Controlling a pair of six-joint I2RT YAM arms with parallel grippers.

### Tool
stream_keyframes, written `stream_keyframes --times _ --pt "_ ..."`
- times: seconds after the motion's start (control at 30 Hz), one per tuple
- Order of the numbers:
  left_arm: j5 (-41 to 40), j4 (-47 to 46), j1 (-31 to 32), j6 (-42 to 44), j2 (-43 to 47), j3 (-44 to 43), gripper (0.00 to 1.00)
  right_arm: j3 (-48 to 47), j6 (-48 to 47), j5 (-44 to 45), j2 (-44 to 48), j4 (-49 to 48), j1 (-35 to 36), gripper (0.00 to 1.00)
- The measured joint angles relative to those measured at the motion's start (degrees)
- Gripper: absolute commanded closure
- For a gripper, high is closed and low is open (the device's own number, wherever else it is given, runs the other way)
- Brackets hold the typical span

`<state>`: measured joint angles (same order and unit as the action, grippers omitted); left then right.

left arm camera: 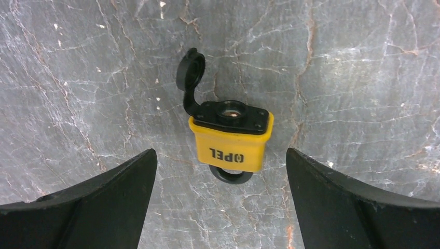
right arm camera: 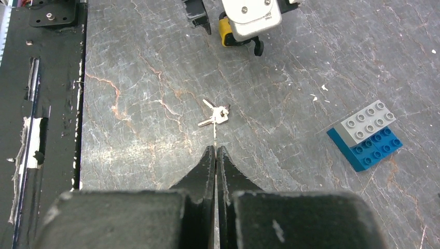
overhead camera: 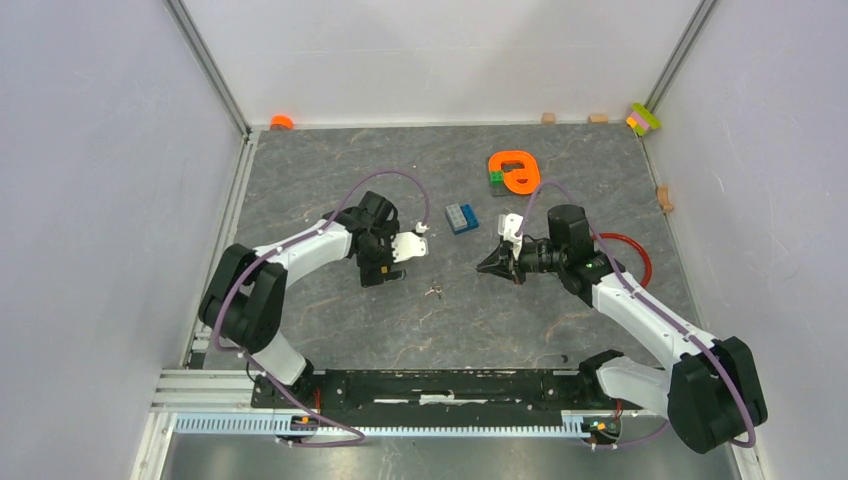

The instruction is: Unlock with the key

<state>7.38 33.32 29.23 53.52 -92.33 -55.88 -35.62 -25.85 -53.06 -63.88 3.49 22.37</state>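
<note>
The right gripper [right arm camera: 216,150], with two black wedge-shaped fingers, has them pressed flat together with a thin key between them, pointing at a tiny silver-grey metal key bunch [right arm camera: 215,115]. The bunch lies fanned out just beyond the tips on the grey, marble-veined tabletop [right arm camera: 129,104]. A blue plastic brick plate topped with a grey brick [right arm camera: 366,135] lies to the right, a black metal base plate [right arm camera: 52,78] runs down the left edge, and at the top a small yellow padlock [right arm camera: 224,32] peeks from under the other arm's white-and-grey wrist housing [right arm camera: 250,18].

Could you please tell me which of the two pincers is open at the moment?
The left pincer: its fingers stand wide apart, the yellow padlock showing untouched in the gap. The right pincer has its fingers pressed together on a thin key, pointing toward the key bunch.
</note>
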Motion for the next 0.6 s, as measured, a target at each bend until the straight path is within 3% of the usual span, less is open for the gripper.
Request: stream_keyframes --times 0.37,0.6 --pt "1.36 -0.04 -0.96 0.55 -3.52 -1.92 0.31 0.17 -0.13 -0.90 0.07 0.02 -0.39 1.00" --pt "3.34 -2.27 -1.29 0.48 -2.73 -0.07 0.80 0.31 -0.11 -0.92 0.09 0.02 -0.85 1.00"
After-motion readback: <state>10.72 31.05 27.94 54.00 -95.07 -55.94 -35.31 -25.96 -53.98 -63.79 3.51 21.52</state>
